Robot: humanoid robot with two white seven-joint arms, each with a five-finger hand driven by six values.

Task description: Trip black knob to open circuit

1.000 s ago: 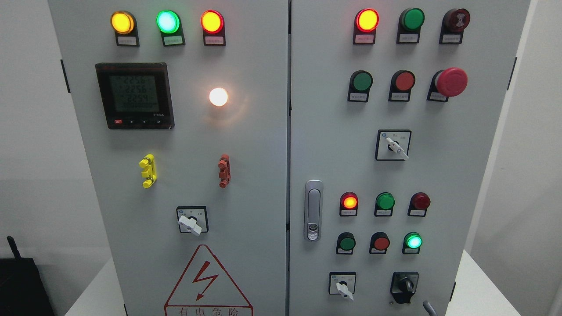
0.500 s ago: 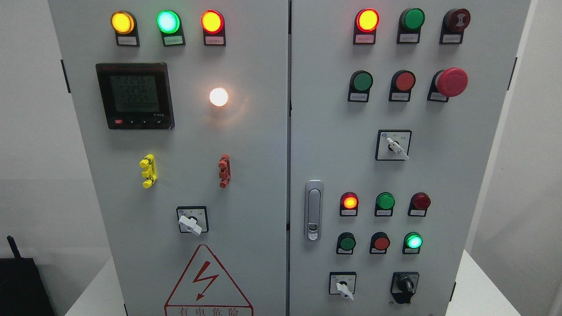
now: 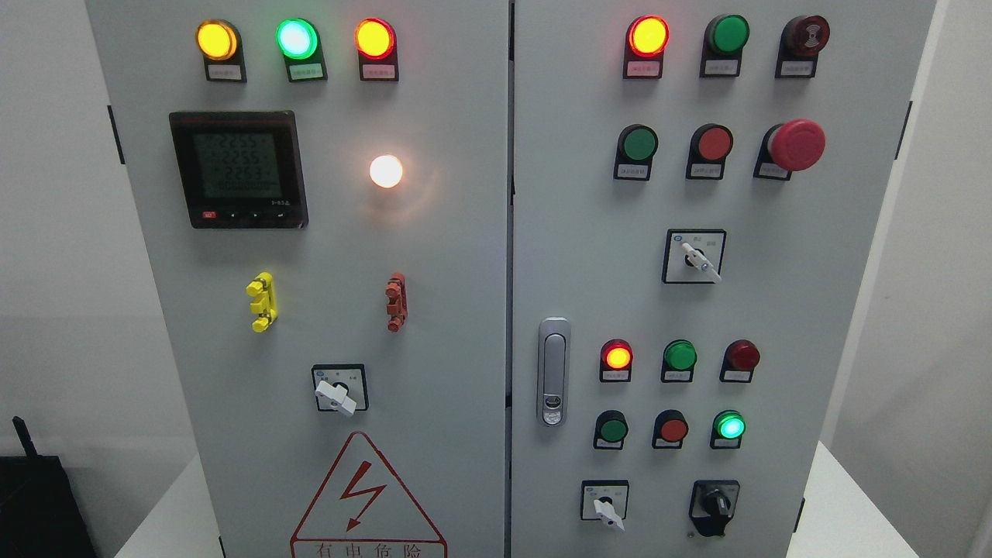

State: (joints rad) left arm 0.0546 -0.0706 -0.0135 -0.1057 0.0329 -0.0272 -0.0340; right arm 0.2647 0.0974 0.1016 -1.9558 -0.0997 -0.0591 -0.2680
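The black knob (image 3: 717, 505) sits at the lower right of the grey control cabinet's right door (image 3: 783, 310), its handle standing roughly upright. A white selector switch (image 3: 606, 508) is just left of it, and a lit green lamp (image 3: 729, 426) is right above. Neither of my hands shows in the head view.
The right door also carries a red mushroom button (image 3: 796, 144), a silver door latch (image 3: 552, 370) and rows of lamps and buttons. The left door has a meter (image 3: 238, 168), a white selector (image 3: 335, 394) and a warning triangle (image 3: 364, 496). A black box (image 3: 39, 504) stands at lower left.
A grey fingertip that showed at the bottom edge right of the black knob one second ago has dropped out of view. The meter's digits flicker.
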